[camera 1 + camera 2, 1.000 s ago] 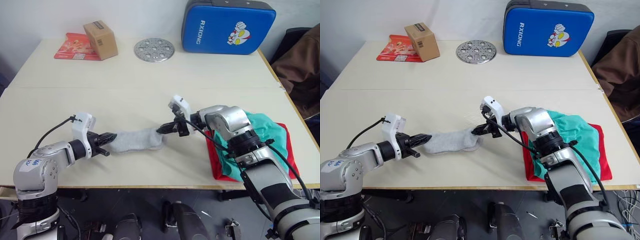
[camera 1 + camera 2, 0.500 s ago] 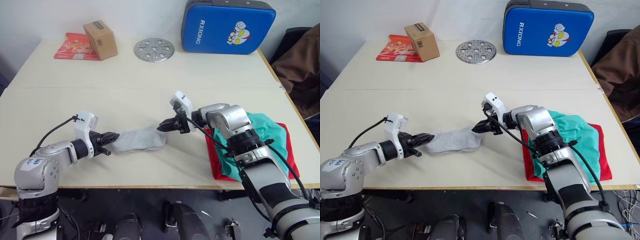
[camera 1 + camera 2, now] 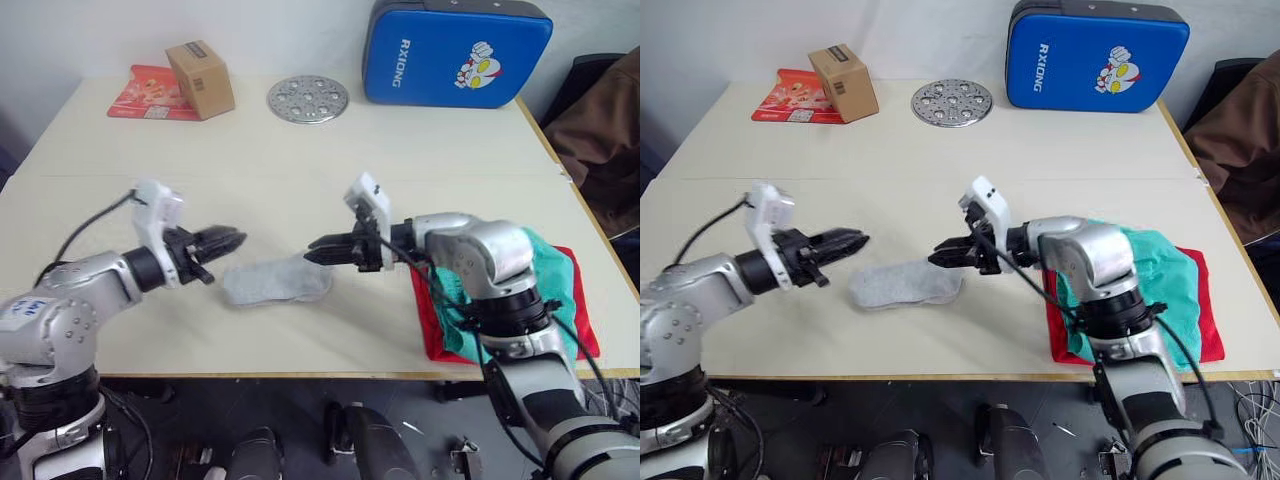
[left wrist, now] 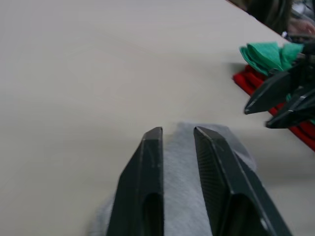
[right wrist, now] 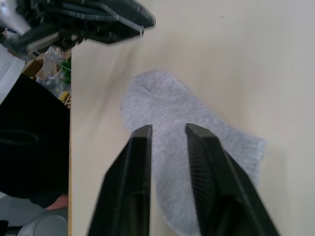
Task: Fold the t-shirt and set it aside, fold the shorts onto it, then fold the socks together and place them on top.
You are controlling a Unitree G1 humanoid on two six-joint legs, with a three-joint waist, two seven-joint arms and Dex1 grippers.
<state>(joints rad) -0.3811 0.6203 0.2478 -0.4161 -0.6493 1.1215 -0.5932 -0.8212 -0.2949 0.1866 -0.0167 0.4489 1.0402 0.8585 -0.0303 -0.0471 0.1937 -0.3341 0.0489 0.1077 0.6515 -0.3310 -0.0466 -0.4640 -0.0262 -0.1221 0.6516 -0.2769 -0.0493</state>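
The grey socks (image 3: 275, 282) lie flat together on the table, near its front edge at the centre. My left gripper (image 3: 228, 240) hovers just above their left end, open by a narrow gap and holding nothing; in the left wrist view the socks (image 4: 181, 162) show below its fingers. My right gripper (image 3: 312, 245) hangs over their right end, also narrowly open and empty, with the socks (image 5: 162, 96) beneath it. The teal shorts (image 3: 535, 255) rest folded on the red t-shirt (image 3: 435, 335) at the table's front right, partly hidden by my right arm.
A blue padded case (image 3: 455, 52) stands at the back right. A cardboard box (image 3: 200, 78), a red packet (image 3: 150, 92) and a round metal disc (image 3: 308, 99) sit along the back. A brown garment (image 3: 605, 110) hangs beyond the right table edge.
Both grippers have let go of the socks' ends and risen off them. The left one lifted up and back; the right one moved a little leftward. The socks stay on the table.
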